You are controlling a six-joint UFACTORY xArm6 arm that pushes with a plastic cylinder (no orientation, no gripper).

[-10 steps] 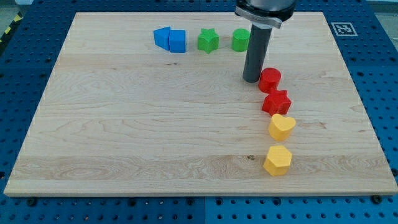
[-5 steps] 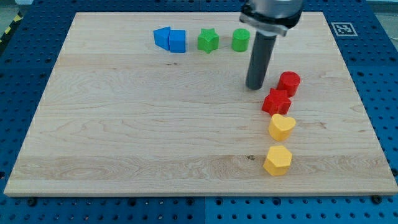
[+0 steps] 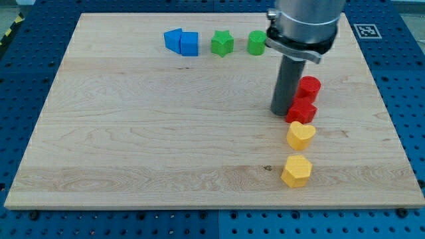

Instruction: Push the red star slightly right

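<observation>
The red star (image 3: 303,111) lies on the wooden board (image 3: 133,133) at the view's right. My tip (image 3: 281,113) stands against the star's left side, touching or nearly touching it. A red cylinder (image 3: 309,87) sits just above the star, at its upper right. A yellow heart (image 3: 300,135) lies right below the star, touching or almost touching it. The rod hides part of the star's left edge.
A yellow hexagon (image 3: 296,171) lies below the heart. Along the view's top sit two blue blocks (image 3: 181,42), a green star (image 3: 222,44) and a green cylinder (image 3: 256,42). The board's right edge (image 3: 385,113) is near the red blocks.
My tip moved down and to the right, from beside the red cylinder to the red star's left side. The cylinder was pushed right earlier; the star has shifted slightly right.
</observation>
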